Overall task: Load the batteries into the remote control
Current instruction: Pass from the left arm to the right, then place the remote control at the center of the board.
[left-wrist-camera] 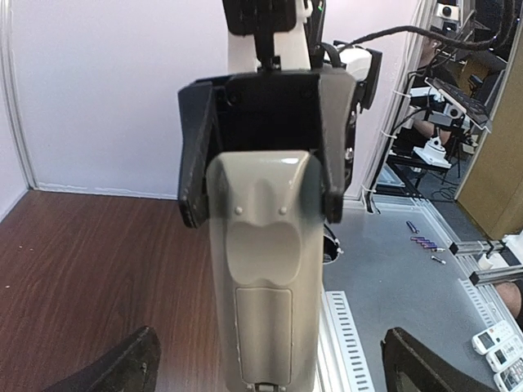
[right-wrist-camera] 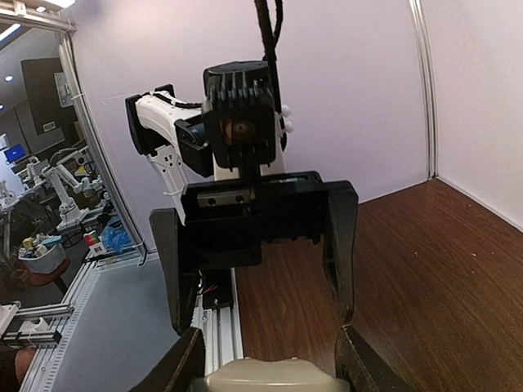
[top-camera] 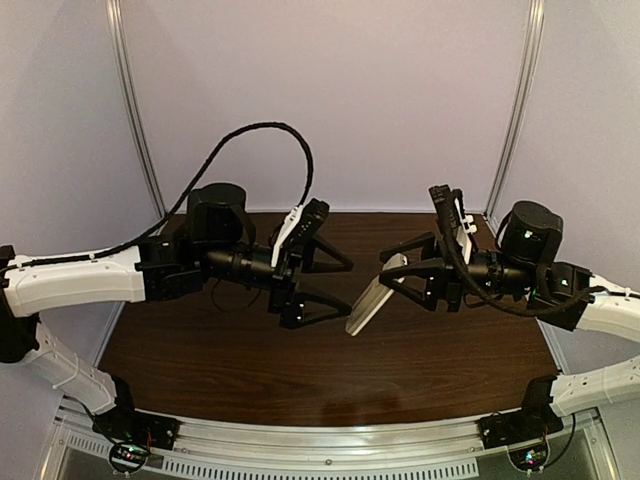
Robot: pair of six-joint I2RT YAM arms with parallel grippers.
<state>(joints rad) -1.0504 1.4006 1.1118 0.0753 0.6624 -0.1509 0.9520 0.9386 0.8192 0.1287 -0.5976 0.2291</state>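
Observation:
The remote control [top-camera: 370,300] hangs in the air over the middle of the table, tilted, with my right gripper [top-camera: 388,270] shut on its upper end. The left wrist view shows its pale back [left-wrist-camera: 265,269] with the battery cover [left-wrist-camera: 265,331] closed; its button face is turned away. In that view the right gripper's black fingers [left-wrist-camera: 194,163] clamp both sides of the remote's top. My left gripper [top-camera: 350,288] faces it, open wide, its fingertips [left-wrist-camera: 122,363] standing well clear of the remote's sides. The remote's end [right-wrist-camera: 265,377] sits between the right fingers. The batteries are out of view.
The dark wooden table [top-camera: 250,360] lies below both arms, with a metal rail [top-camera: 320,440] along its near edge. Grey floor beyond the table holds small purple items [left-wrist-camera: 421,241] and a white power strip. White walls enclose the back and sides.

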